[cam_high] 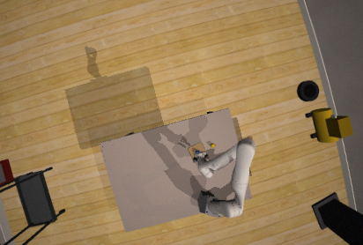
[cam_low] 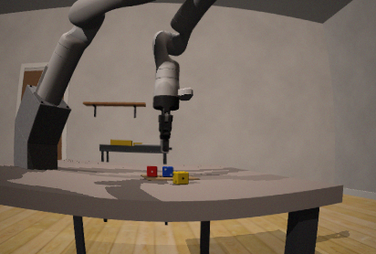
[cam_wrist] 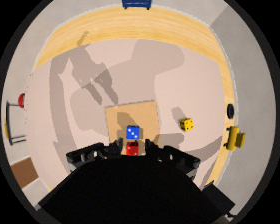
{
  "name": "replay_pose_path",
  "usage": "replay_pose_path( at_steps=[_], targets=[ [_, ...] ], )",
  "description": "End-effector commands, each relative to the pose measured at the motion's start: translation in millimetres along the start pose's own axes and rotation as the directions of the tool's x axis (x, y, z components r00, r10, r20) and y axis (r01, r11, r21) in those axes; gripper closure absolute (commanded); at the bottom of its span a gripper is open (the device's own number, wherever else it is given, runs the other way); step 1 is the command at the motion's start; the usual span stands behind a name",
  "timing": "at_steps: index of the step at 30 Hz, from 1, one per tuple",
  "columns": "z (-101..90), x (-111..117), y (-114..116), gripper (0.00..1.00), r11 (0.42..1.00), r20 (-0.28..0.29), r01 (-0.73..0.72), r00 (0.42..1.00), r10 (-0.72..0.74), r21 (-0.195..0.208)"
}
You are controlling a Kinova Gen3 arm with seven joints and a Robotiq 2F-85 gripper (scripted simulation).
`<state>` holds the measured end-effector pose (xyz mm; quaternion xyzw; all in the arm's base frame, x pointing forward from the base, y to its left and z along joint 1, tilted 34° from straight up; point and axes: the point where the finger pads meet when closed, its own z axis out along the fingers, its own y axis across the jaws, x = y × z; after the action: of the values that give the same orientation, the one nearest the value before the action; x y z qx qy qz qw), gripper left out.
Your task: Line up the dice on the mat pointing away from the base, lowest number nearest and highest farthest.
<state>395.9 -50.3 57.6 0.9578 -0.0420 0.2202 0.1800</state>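
The tan mat (cam_high: 199,146) (cam_low: 146,176) (cam_wrist: 146,111) lies flat on the table. The blue die (cam_high: 197,152) (cam_low: 168,171) (cam_wrist: 133,132) sits on it, with three pips on top. The red die (cam_low: 151,171) (cam_wrist: 132,149) is on the mat on the robot base's side of the blue die; two pips show on top, partly cut off by the gripper body. The yellow die (cam_high: 212,145) (cam_low: 181,177) (cam_wrist: 186,124) lies on the table beside the mat, with several pips on top. My gripper (cam_low: 164,150) (cam_wrist: 134,143) is partly open and empty, above the dice, touching neither.
The grey-brown table (cam_high: 145,183) (cam_low: 255,195) carries the arm's base (cam_low: 42,135) at one edge. Arm shadows fall across the table and part of the mat. A bench and a wall shelf stand far behind in the exterior view.
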Motion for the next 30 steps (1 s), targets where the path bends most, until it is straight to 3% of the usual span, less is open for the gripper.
replay_pose_path(
  at_steps=[1,11,12,30],
  targets=[
    [-17.3,5.9,0.2,0.54,1.000,-0.020,0.010,1.000,-0.010,0.002],
    [-26.0,8.4,-1.0,0.54,1.000,-0.028,0.002,1.000,-0.002,0.006],
    [-26.0,8.4,-1.1,0.00,1.000,-0.028,0.002,1.000,-0.002,0.006],
    [-26.0,8.4,-1.1,0.00,1.000,-0.028,0.002,1.000,-0.002,0.006]
  ],
)
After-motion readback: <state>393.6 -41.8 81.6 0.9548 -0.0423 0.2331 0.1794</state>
